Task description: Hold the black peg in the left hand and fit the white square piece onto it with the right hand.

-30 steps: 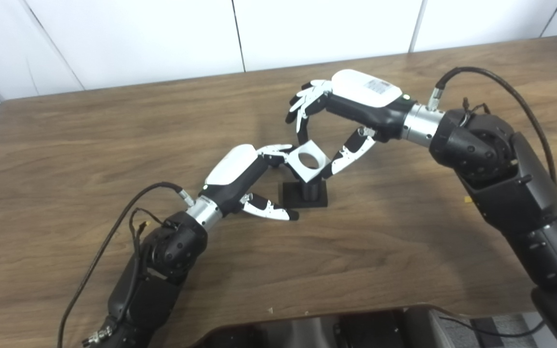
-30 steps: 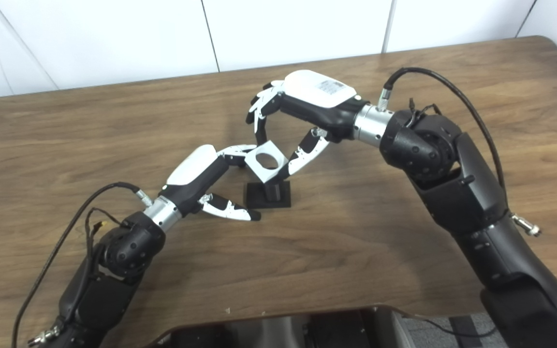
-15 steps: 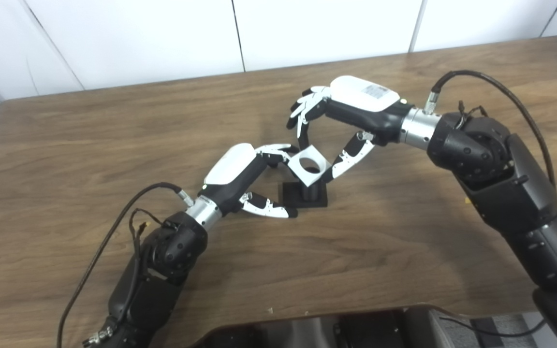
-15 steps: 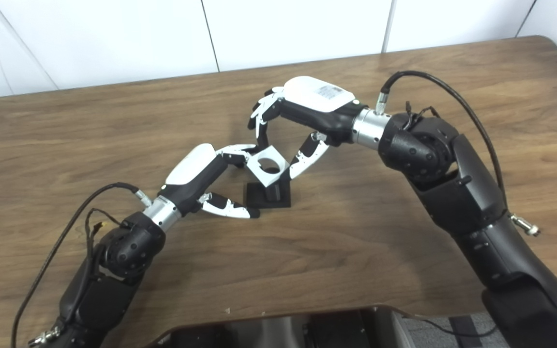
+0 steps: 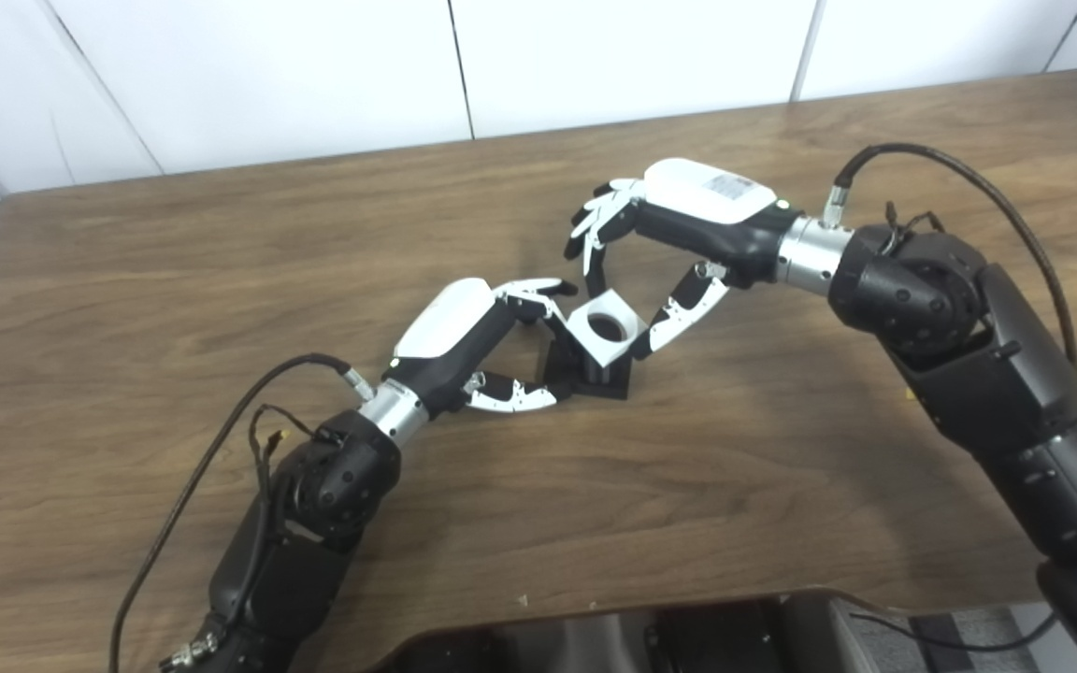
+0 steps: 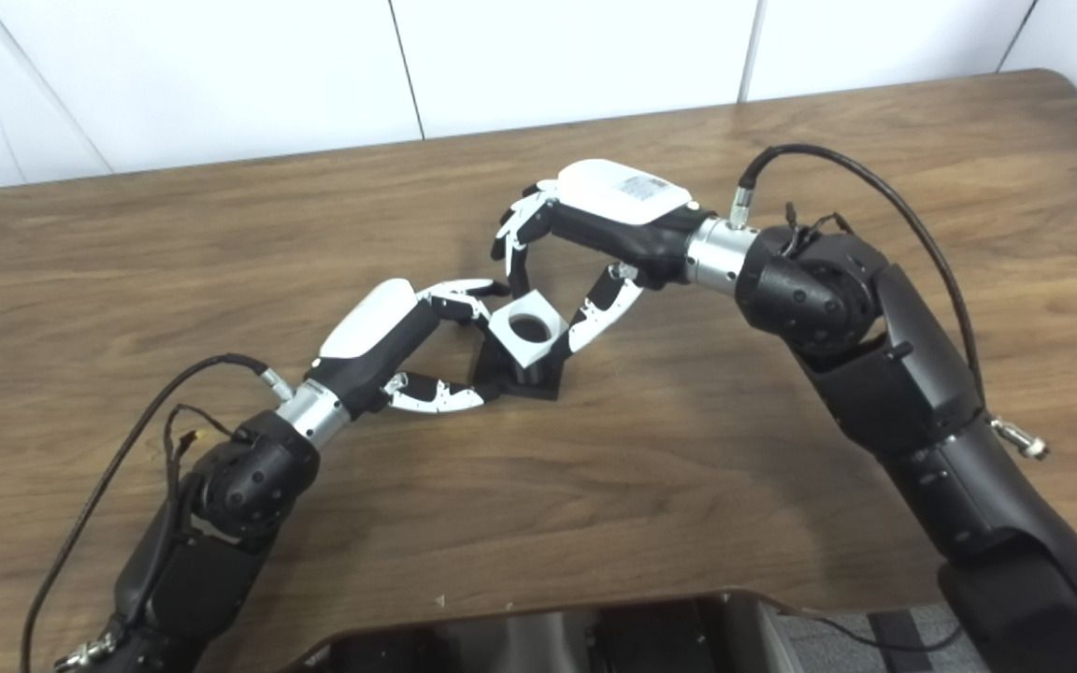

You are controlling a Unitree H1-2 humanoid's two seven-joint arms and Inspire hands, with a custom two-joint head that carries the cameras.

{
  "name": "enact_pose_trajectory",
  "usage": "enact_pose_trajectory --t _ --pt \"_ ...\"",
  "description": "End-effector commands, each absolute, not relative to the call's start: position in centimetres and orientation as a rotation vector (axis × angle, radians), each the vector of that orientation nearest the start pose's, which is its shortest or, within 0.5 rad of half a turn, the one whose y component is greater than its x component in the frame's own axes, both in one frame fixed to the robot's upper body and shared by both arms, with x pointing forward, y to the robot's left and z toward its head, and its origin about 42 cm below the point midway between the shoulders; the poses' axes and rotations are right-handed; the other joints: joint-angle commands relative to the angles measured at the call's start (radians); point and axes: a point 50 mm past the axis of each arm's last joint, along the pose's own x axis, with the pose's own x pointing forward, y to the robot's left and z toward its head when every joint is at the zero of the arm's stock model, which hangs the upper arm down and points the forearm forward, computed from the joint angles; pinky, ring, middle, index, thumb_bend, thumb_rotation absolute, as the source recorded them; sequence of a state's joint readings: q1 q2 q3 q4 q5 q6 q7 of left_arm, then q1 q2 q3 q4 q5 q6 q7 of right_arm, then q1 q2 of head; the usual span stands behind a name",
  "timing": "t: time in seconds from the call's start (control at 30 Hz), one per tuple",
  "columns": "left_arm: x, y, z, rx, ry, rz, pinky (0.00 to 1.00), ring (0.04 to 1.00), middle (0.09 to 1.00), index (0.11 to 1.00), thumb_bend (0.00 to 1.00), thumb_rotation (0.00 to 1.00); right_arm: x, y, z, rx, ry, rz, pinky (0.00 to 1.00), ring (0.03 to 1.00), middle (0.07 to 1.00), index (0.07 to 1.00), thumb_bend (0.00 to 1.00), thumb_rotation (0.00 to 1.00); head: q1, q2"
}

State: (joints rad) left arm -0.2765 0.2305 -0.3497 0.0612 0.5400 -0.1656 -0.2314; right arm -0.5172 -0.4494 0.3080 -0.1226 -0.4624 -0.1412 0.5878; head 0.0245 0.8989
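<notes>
White square piece (image 5: pixel 605 327) now lower than a second ago, brought down to top of black peg (image 5: pixel 597 378), hole not yet down around post; seating still to be done

Right hand (image 5: pixel 665 245) pinching piece, finger and thumb

Left hand (image 5: pixel 487 348) fingers clasping peg base on table (image 5: pixel 221 262)

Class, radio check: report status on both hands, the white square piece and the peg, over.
Left robot hand steadying black peg at its base. Right robot hand pinching white square piece, at top of peg, not yet seated. Nothing in the way on table.

A robotics lab: a bare wood-grain table (image 5: pixel 221 243) stands against plain white wall panels (image 5: pixel 267 65), with cabled humanoid arms at work.
</notes>
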Motion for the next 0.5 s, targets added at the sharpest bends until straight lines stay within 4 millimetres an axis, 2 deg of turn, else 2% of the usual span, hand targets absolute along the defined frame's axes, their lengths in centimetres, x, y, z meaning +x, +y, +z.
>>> enact_pose_trajectory --t 0.0,0.23,0.47 --pt "34.88 17.13 14.79 0.87 -0.305 -0.58 0.71 0.877 0.868 0.493 0.52 0.07 38.83 -20.22 29.18 -1.163 -0.574 0.769 0.93 0.852 0.752 0.475 0.52 0.14 0.0 0.0" --pt "34.6 17.18 14.73 0.873 -0.309 -0.578 0.71 0.875 0.864 0.493 0.52 0.07 38.56 -20.08 28.83 -1.155 -0.563 0.767 0.94 0.854 0.752 0.476 0.52 0.14 -0.004 -0.026" --pt "34.41 17.26 14.59 0.868 -0.305 -0.583 0.72 0.875 0.868 0.493 0.52 0.07 38.52 -19.97 28.27 -1.147 -0.557 0.76 0.94 0.855 0.749 0.478 0.52 0.14 -0.006 -0.034"
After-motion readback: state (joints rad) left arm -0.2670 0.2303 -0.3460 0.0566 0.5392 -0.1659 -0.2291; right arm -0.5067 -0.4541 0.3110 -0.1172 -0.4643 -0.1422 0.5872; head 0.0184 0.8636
